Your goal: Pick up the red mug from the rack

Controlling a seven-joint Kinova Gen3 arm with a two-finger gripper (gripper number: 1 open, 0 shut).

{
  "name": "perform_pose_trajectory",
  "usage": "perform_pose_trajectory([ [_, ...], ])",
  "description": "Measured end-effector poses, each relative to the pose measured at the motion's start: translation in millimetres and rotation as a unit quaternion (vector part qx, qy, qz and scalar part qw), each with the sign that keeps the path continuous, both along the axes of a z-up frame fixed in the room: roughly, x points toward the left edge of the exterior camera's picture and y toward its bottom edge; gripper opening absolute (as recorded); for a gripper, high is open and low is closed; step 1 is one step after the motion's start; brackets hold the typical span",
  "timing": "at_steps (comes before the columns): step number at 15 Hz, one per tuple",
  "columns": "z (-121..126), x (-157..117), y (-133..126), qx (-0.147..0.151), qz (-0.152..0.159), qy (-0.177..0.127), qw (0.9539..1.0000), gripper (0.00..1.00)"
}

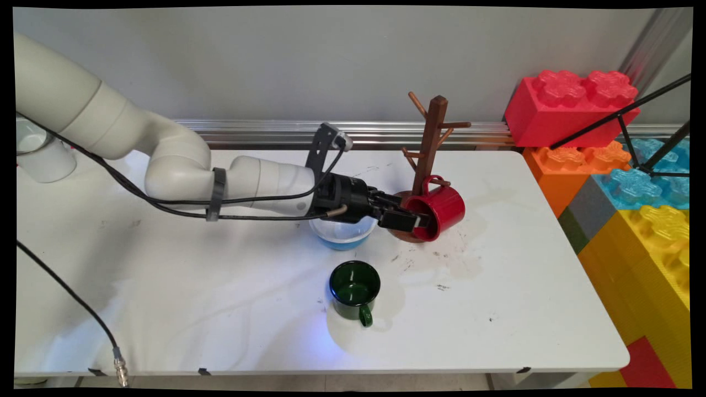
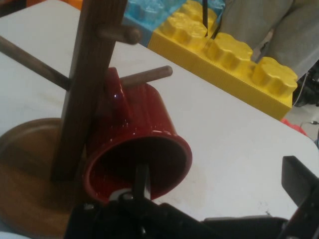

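Note:
A red mug [image 1: 445, 205] hangs tilted on a low peg of the brown wooden mug tree [image 1: 433, 132], its mouth facing my gripper [image 1: 412, 221]. In the hand view the red mug [image 2: 144, 124] leans against the tree's post [image 2: 82, 84], with a peg [image 2: 147, 75] above its body. My gripper [image 2: 219, 181] is open. One finger [image 2: 142, 181] reaches into the mug's mouth; the other finger [image 2: 299, 181] stands well outside the rim to the right. The mug's handle is plainly visible just right of the post.
A dark green mug [image 1: 354, 286] stands upright nearer the front edge. A blue bowl [image 1: 342, 236] sits partly under my wrist. Giant toy bricks, red [image 1: 568, 105], orange [image 1: 573, 165] and yellow [image 1: 651, 248], stack past the table's right edge.

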State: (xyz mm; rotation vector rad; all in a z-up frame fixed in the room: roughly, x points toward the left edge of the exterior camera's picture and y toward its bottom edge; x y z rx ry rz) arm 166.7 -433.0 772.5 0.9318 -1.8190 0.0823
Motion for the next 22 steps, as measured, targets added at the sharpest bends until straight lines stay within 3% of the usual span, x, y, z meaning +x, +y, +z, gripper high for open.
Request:
perform_pose_trajectory([
  [12, -13.4, -25.1, -7.8, 0.032, 0.023, 0.008, 0.9992, 1.00],
  [22, -29.5, -55.0, -19.0, 0.070, 0.062, 0.028, 0.9952, 1.00],
])
